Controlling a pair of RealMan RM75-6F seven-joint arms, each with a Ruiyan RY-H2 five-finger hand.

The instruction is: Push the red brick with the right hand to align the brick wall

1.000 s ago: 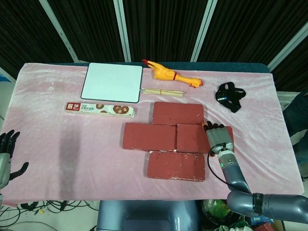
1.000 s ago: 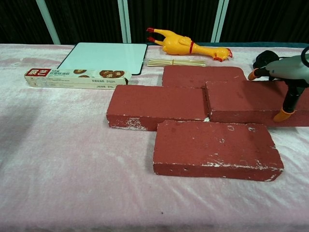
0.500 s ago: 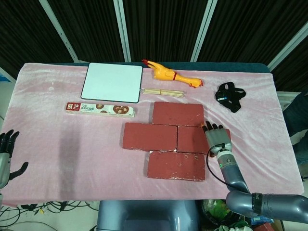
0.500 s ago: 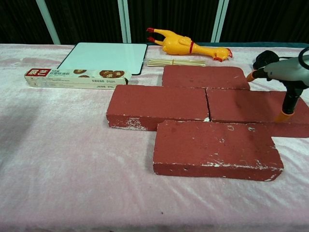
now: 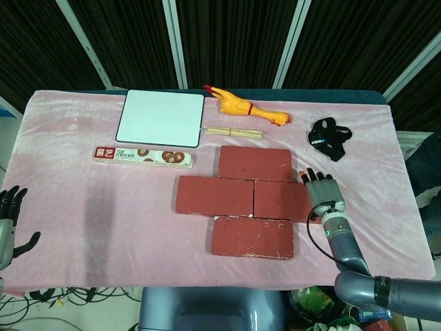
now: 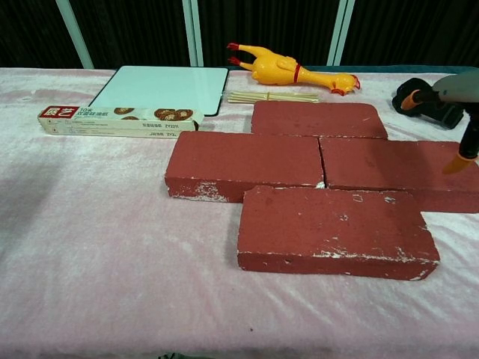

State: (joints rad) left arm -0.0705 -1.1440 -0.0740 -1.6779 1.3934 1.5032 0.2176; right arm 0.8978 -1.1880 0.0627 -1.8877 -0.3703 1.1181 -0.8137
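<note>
Your right hand [image 5: 322, 192], fingers spread & holding nothing, sits at the right end of the red brick [image 5: 284, 200], whose long axis runs left-right, so any push goes leftward.

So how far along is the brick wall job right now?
Looks mostly done: the middle-right brick sits flush against its left neighbour. The right hand is open at that brick's right end, holding nothing. Left: perhaps only withdrawing.
</note>
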